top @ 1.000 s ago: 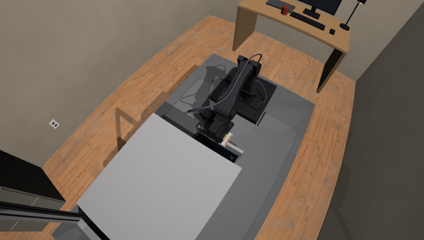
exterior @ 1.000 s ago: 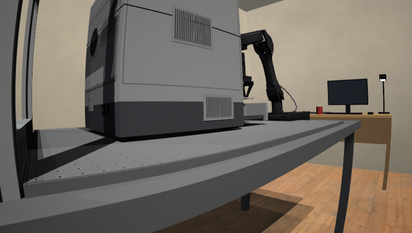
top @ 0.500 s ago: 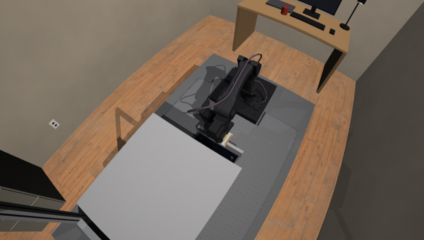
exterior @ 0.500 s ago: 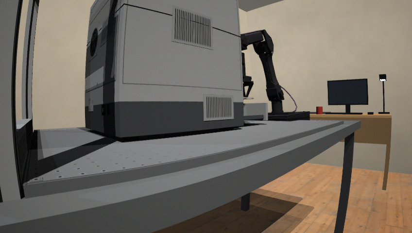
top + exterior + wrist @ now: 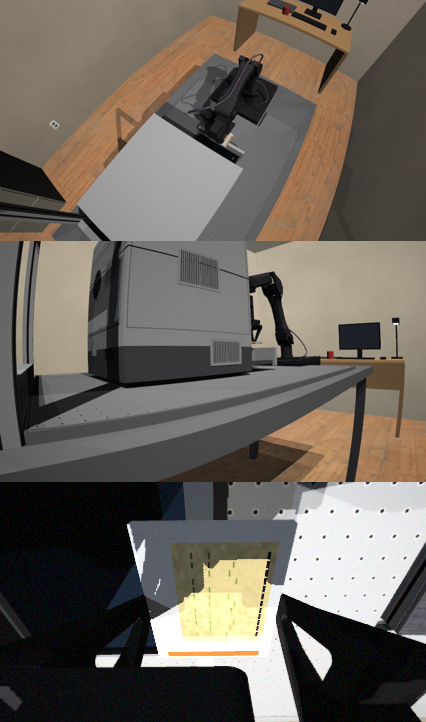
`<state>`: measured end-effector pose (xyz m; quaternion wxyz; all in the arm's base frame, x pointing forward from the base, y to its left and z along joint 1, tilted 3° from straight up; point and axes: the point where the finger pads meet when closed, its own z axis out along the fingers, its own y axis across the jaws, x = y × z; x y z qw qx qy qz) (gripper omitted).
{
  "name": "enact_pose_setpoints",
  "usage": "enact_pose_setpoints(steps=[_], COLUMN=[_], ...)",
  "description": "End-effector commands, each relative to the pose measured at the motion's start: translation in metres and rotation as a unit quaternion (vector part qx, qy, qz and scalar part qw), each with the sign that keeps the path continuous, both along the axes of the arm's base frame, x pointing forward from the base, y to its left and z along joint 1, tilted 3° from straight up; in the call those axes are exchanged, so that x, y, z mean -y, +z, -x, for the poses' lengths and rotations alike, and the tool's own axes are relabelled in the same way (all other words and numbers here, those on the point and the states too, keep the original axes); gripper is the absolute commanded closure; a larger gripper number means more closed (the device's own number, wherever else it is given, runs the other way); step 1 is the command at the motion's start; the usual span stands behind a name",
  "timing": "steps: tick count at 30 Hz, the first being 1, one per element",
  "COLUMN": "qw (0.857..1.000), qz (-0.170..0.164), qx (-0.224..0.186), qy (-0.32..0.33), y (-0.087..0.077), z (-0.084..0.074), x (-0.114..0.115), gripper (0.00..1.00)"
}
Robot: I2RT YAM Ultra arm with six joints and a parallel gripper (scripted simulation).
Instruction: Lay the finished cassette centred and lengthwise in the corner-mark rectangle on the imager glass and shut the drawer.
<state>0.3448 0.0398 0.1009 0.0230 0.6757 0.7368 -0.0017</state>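
Note:
My gripper (image 5: 213, 602) is shut on the finished cassette FINISHED (image 5: 215, 594), a clear plate with a yellow gel, dashed lanes and an orange strip at its near end. I hold it flat over the edge of the open drawer (image 5: 222, 149) of the gel imager IM (image 5: 158, 182). In the wrist view the dark drawer glass lies under the cassette's left part and the white dotted table under its right part. The cassette's edge shows at the fingers in the top view (image 5: 228, 139) and in the exterior view (image 5: 256, 342). One white corner mark (image 5: 232, 157) is visible on the glass.
IM is a large grey box (image 5: 170, 312) filling the near half of the table. The arm's base plate (image 5: 253, 101) sits behind the drawer. A desk with monitor and red cup (image 5: 286, 10) stands far off the table.

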Motion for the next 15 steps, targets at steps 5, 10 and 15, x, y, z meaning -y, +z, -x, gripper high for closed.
enact_pose_setpoints(steps=[5,10,15], qw=[1.000,1.000,1.000], qz=[-0.003,-0.003,-0.001], qx=[0.023,0.023,0.010], qy=[0.004,0.004,0.003], y=[0.018,0.018,0.009], z=[-0.008,-0.012,-0.018], x=[-0.001,-0.001,0.000], gripper=[1.00,1.00,1.00])
